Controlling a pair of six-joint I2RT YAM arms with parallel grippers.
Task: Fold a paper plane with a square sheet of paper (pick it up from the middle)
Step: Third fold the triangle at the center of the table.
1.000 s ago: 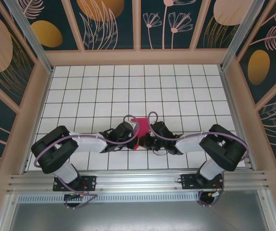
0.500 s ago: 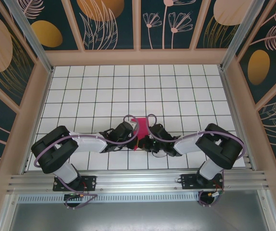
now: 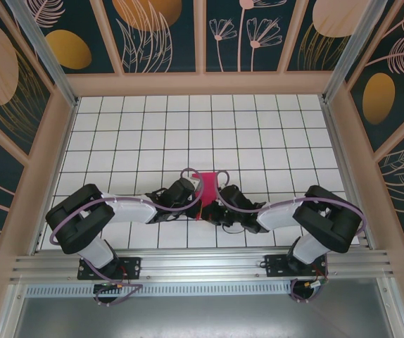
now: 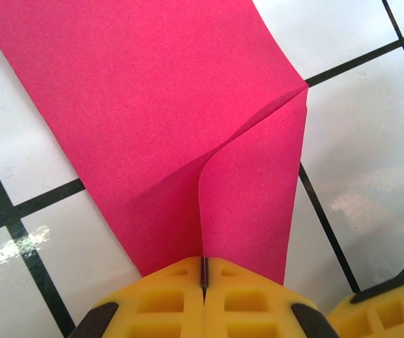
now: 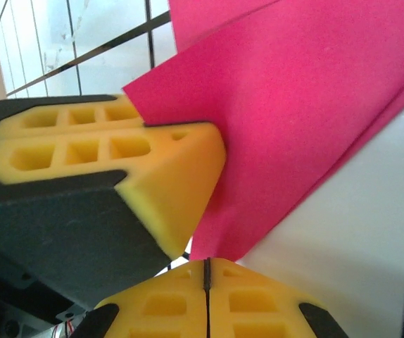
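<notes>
left fingers [image 4: 167,292] and right fingers [image 5: 161,304] both pinched tight on creased pink paper [image 4: 153,105]

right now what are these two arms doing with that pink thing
Both arms are working a magenta-pink sheet of paper over the near middle of the white tiled table. The left gripper has its jaws shut on the sheet's edge, where one flap curls over to a corner. The right gripper has its jaws shut on the same sheet from the other side, close beside the left one. The paper is not yet a plane.
</notes>
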